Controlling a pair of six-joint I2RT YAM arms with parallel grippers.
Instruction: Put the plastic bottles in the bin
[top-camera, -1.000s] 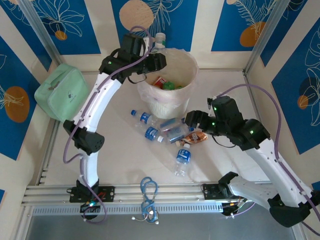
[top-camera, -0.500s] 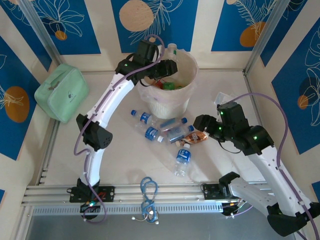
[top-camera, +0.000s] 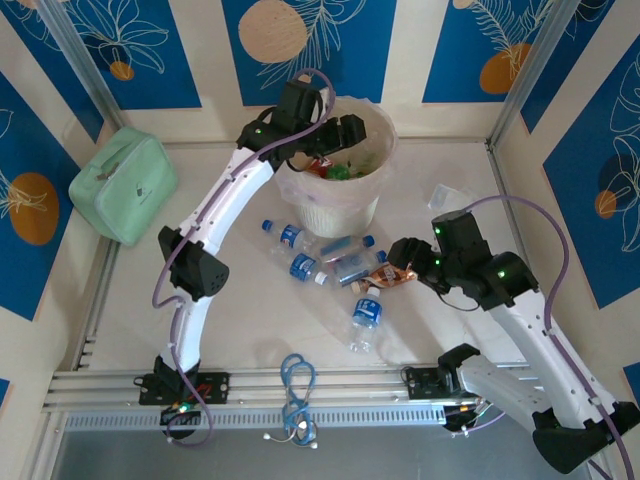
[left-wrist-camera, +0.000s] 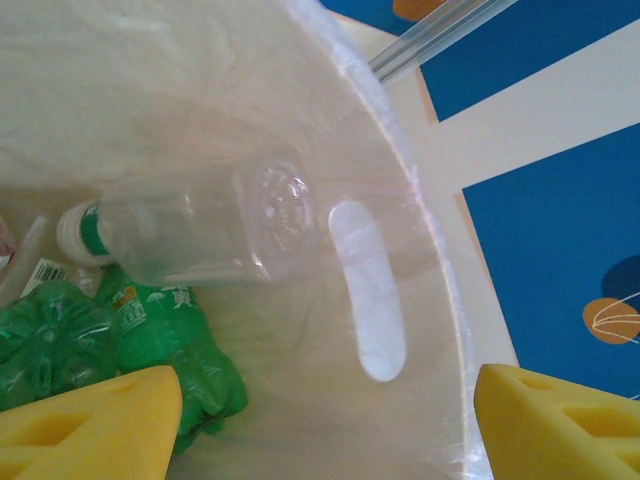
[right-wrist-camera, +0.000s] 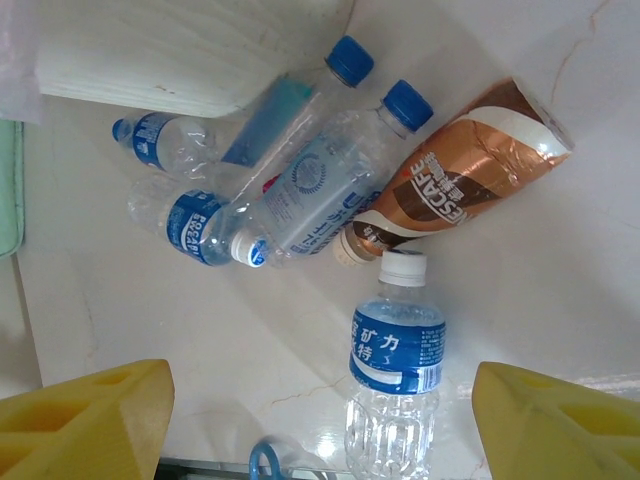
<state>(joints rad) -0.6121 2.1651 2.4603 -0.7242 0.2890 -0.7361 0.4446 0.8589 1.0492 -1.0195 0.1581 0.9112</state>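
My left gripper (top-camera: 343, 132) hangs open over the round cream bin (top-camera: 340, 212), nothing between its yellow fingers (left-wrist-camera: 90, 420). Down in the bin (left-wrist-camera: 330, 110) a clear bottle with a green label (left-wrist-camera: 190, 225) lies on green bottles (left-wrist-camera: 110, 335). On the table in front of the bin lie several plastic bottles: clear ones with blue labels (top-camera: 305, 267) and a brown coffee bottle (top-camera: 388, 272). My right gripper (top-camera: 400, 256) is open above them. A clear blue-labelled bottle with a white cap (right-wrist-camera: 395, 365) lies on the table under the gap between its fingers (right-wrist-camera: 555, 420), untouched.
A mint-green pouch (top-camera: 122, 185) leans at the left wall. A blue cable (top-camera: 297, 385) lies by the front rail, and its loop (right-wrist-camera: 265, 465) shows near the bottle. A small clear scrap (top-camera: 445, 195) sits right of the bin.
My left gripper moved right over the bin and opened; the clear bottle it carried now lies inside. My right arm slid down toward the pile of bottles.
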